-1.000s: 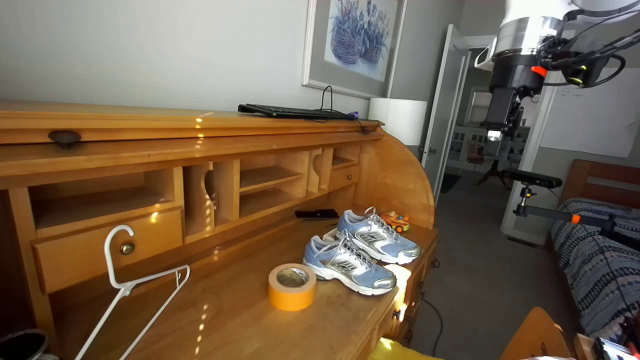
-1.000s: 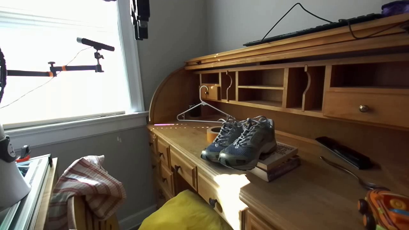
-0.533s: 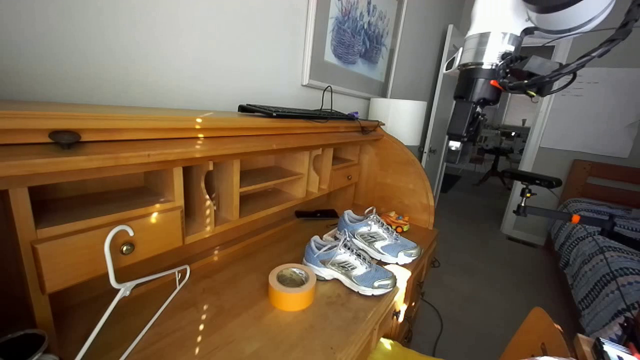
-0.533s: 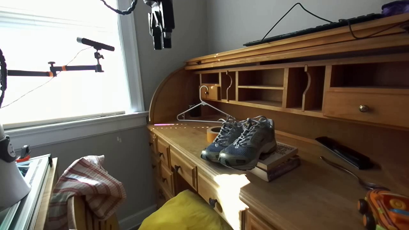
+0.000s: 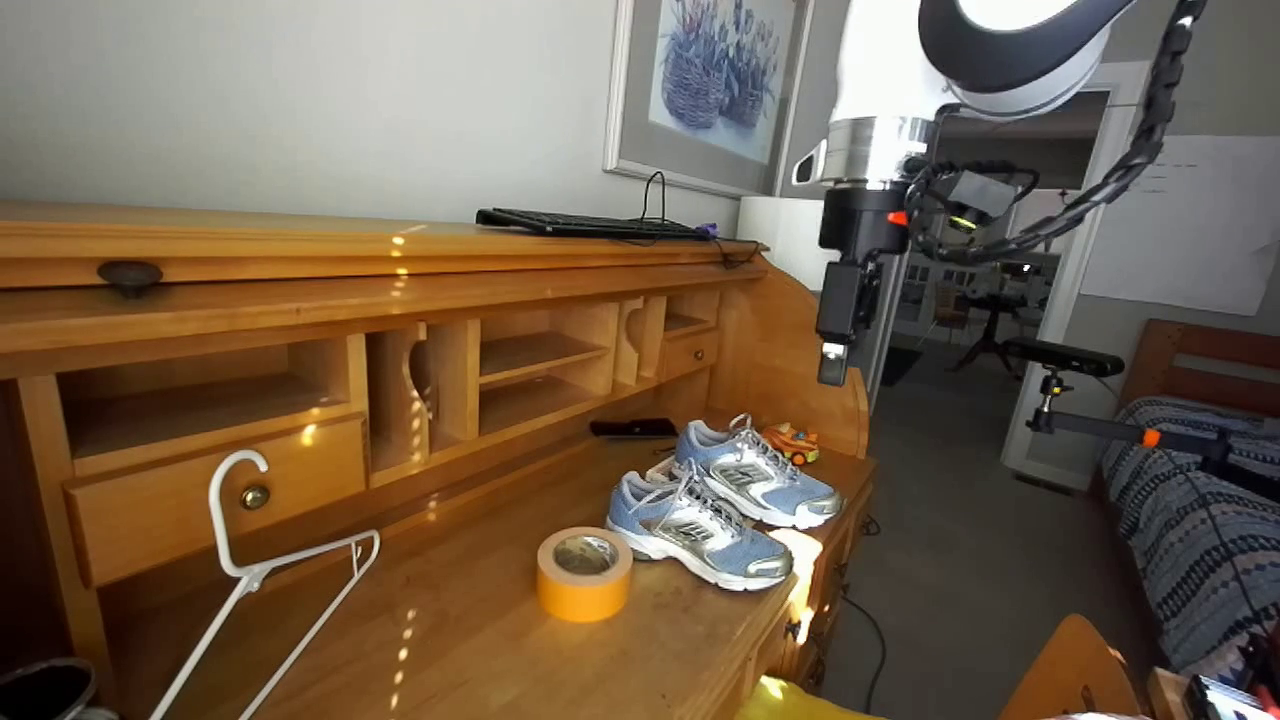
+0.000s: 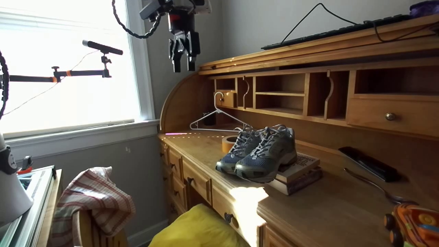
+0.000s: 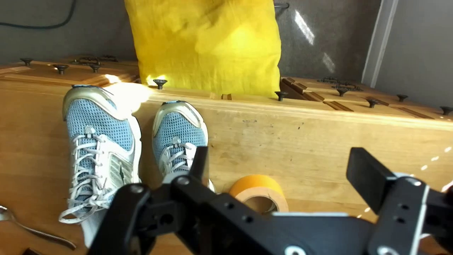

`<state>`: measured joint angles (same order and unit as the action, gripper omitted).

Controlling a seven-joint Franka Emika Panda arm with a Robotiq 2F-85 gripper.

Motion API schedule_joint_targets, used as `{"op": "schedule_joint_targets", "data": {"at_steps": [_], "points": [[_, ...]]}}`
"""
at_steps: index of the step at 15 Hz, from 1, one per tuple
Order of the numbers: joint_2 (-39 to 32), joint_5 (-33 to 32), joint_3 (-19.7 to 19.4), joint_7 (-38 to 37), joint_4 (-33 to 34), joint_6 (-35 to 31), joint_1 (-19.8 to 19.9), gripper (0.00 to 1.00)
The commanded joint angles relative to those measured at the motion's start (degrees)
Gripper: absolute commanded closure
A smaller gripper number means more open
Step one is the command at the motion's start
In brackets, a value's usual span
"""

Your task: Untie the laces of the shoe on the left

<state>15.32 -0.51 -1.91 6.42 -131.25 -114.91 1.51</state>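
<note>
As the black gripper (image 6: 184,66) hung above the desk (image 6: 197,147), jaws spread wide apart, a white hanger (image 6: 218,110) showed to its right in an exterior view, near the desk's far end. Next came an orange tape roll (image 6: 227,145), just beside the left shoe (image 6: 231,158), whose grey-white laces (image 6: 242,140) crisscrossed over its top. The right shoe (image 6: 274,156) sat on that one's other side, partly hiding two stacked books (image 6: 299,168). Farther right lay a long black object (image 6: 369,164), a metal utensil (image 6: 391,197) and an orange toy car (image 6: 420,222).
</note>
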Motion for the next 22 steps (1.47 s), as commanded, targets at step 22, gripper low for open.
{"op": "schedule_joint_targets", "data": {"at_steps": [22], "points": [[-16.25, -8.44, 1.70, -19.18, 4.10, -21.24, 0.22, 0.00]]}}
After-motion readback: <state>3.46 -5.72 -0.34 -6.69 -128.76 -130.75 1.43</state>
